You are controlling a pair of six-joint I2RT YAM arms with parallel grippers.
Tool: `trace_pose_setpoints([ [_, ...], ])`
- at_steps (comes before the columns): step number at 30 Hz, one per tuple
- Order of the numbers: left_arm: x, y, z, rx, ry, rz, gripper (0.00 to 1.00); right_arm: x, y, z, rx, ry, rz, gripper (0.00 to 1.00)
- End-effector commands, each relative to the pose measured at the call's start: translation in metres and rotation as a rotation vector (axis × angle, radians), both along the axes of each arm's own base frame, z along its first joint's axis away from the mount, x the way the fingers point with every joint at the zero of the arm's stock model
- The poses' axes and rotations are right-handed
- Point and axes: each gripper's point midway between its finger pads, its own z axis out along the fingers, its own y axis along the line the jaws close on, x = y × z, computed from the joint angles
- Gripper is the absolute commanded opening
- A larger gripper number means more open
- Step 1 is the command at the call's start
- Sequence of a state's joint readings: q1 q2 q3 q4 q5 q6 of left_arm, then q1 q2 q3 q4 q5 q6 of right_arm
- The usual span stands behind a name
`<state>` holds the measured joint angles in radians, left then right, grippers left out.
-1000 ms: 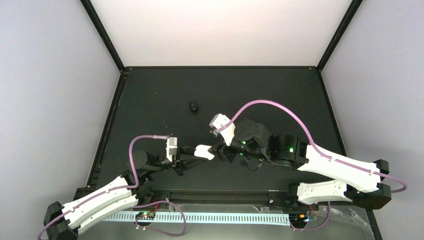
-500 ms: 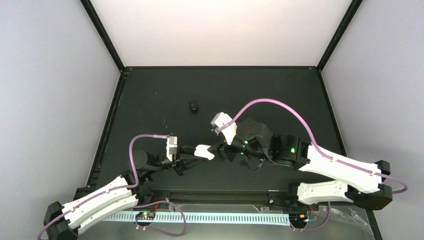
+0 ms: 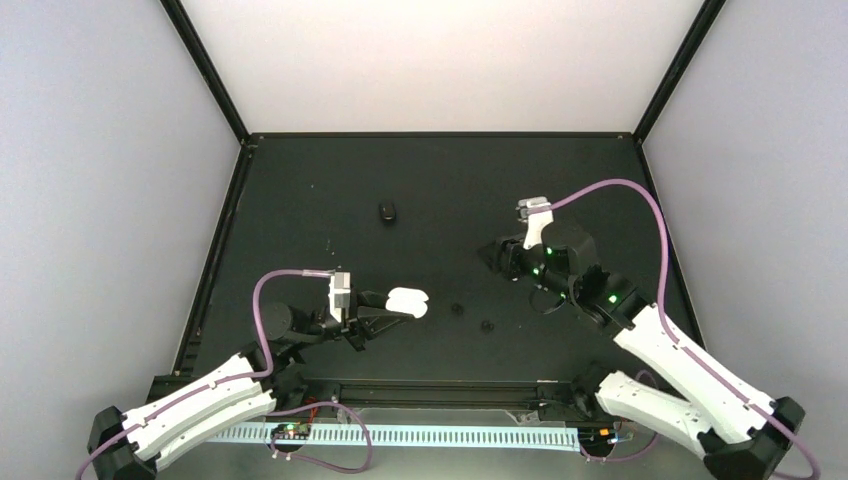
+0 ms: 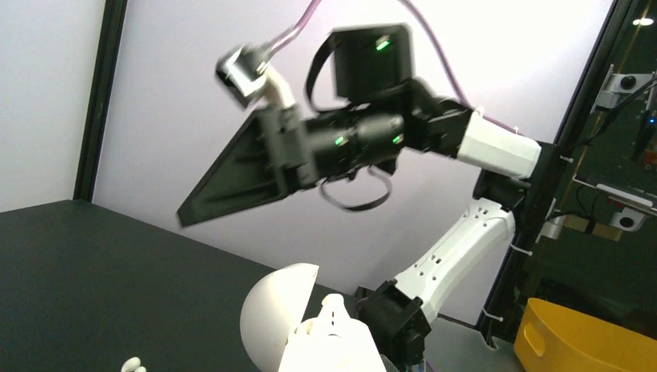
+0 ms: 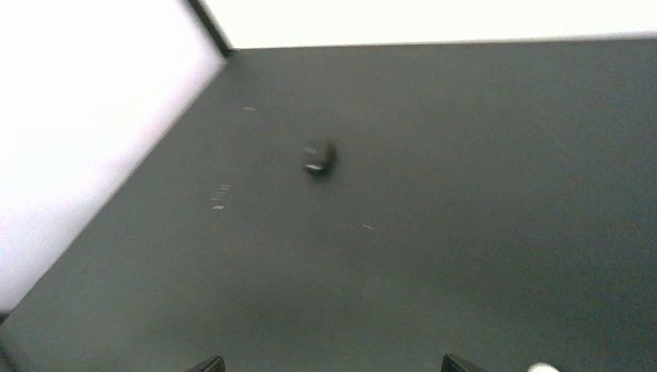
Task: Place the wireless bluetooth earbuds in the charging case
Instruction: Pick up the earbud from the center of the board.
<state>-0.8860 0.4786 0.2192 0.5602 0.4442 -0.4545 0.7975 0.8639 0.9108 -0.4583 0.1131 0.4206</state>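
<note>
- The left gripper point(image 3: 389, 308) is clenched on the white charging case point(image 3: 408, 302), gripping its near-left end.
- The case sits slightly left of the table's point(image 3: 300, 200) middle, toward the near edge. From above, its long axis runs left to right across the table, the free end pointing at the right arm.
- In the left wrist view the white charging case point(image 4: 329, 341) is open. Its rounded lid stands up on the left, and the hollow of the base faces up and toward the right arm. I cannot tell whether the case touches the table.
- Two black buds point(image 3: 457, 310) point(image 3: 487, 326) lie on the table just right of the case, apart from each other and from it. They are too small to tell which way they point.
- A tiny white bud point(image 4: 132, 364) lies on the table at the bottom edge of the left wrist view, cropped, so its direction is unclear.
- A black case point(image 3: 387, 212) lies well apart from the rest, toward the far side. It is closed, and its long axis runs roughly near to far.
- The right gripper point(image 3: 485, 254) hangs above the table, right of centre, pointing left toward the far-left area. In its own wrist view the fingertips point(image 5: 459, 362) stand wide apart with nothing between them, so it is released.
- The black case point(image 5: 319, 157) appears blurred in that wrist view, ahead of the right gripper point(image 5: 333, 364).
</note>
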Motion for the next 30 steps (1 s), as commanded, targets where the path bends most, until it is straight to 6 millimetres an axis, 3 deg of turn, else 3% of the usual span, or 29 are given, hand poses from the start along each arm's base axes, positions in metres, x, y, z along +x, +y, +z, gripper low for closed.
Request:
trace_pose_setpoints([
  [1,0.0,0.001,-0.003,0.003,0.017,0.007,0.02,0.023,-0.033,-0.058,0.092,0.173,-0.158,0.72],
  [7,0.0,0.0,-0.006,0.011,0.018,0.005,0.02,0.041,-0.082,-0.135,0.062,0.277,-0.372,0.66],
  [10,0.001,0.0,-0.007,0.015,0.016,0.006,0.02,0.048,-0.087,-0.16,0.051,0.32,-0.39,0.65],
  [19,0.001,-0.002,-0.01,0.026,0.013,0.006,0.02,0.071,-0.065,-0.193,0.011,0.399,-0.328,0.62],
  [25,0.001,0.0,-0.012,0.035,0.007,0.016,0.01,0.081,-0.078,-0.199,-0.032,0.383,-0.401,0.62],
  [30,0.001,0.001,-0.012,0.038,0.002,0.022,0.01,0.082,-0.077,-0.217,-0.032,0.441,-0.404,0.63],
])
